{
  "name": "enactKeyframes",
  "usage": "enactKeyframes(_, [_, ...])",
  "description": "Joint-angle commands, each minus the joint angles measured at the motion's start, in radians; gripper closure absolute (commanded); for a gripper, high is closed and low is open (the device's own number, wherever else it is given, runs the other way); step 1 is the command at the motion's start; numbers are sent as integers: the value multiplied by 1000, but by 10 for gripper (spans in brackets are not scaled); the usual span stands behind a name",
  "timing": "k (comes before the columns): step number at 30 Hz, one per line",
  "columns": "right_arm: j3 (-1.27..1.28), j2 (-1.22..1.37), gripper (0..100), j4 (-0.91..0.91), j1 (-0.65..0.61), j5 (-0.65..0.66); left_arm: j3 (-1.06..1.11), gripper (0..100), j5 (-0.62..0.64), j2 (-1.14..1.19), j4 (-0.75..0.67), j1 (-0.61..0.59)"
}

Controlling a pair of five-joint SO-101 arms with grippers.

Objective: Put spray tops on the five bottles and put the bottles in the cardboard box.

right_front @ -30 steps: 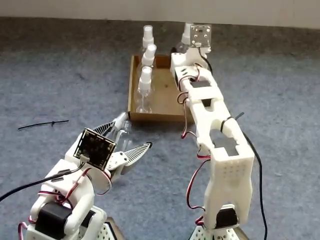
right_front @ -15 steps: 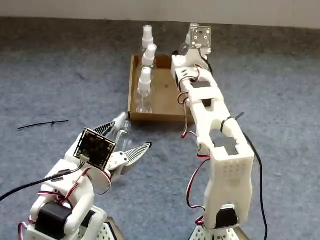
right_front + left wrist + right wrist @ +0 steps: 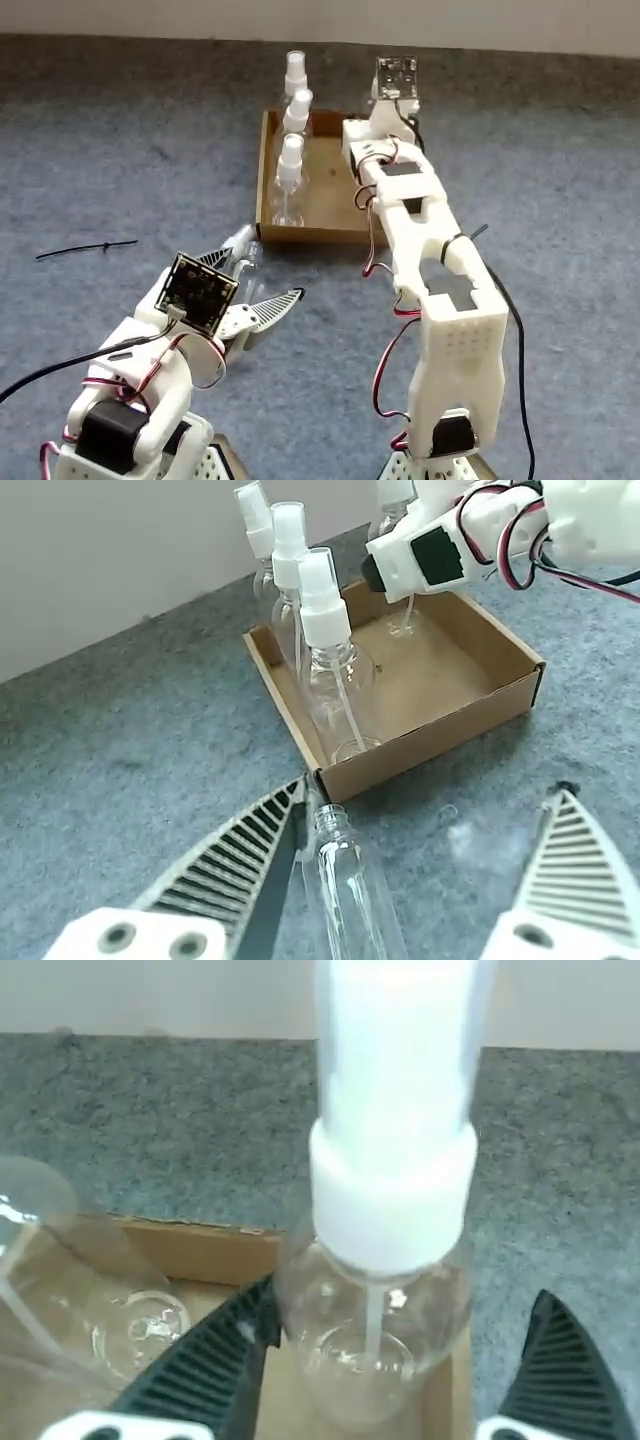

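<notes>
Box [image 3: 318, 236] holds capped bottles [image 3: 335, 670]; right wrist view shows right hand [image 3: 405, 1300] open around one inside. Left hand [image 3: 432, 792], wide open, straddles uncapped bottle [image 3: 345, 870] before box.

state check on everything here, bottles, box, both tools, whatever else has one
box: open top, upright on carpet
three bottles: capped, upright, in a row by one box wall
fourth bottle: capped, upright in box
right tool: open, straddling fourth bottle
fifth bottle: uncapped, lying on carpet outside box
left tool: open, fifth bottle between its fingers
black strand: lying loose on carpet
</notes>
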Motion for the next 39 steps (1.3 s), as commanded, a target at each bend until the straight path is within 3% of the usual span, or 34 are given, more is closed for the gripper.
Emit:
enactKeyframes(1, [-79, -82, 688, 5, 8, -3, -4, 671, -9, 8, -11, -8])
enactKeyframes(15, [-107, -120, 688, 21, -21, -3, -4, 671, -9, 8, -11, -7])
enactKeyframes(27, [-469, -193, 688, 404, -24, -3, -2, 671, -11, 8, -11, -8])
enactKeyframes(39, [-1015, -193, 691, 1132, -41, -9, -15, 671, -8, 8, -12, -58])
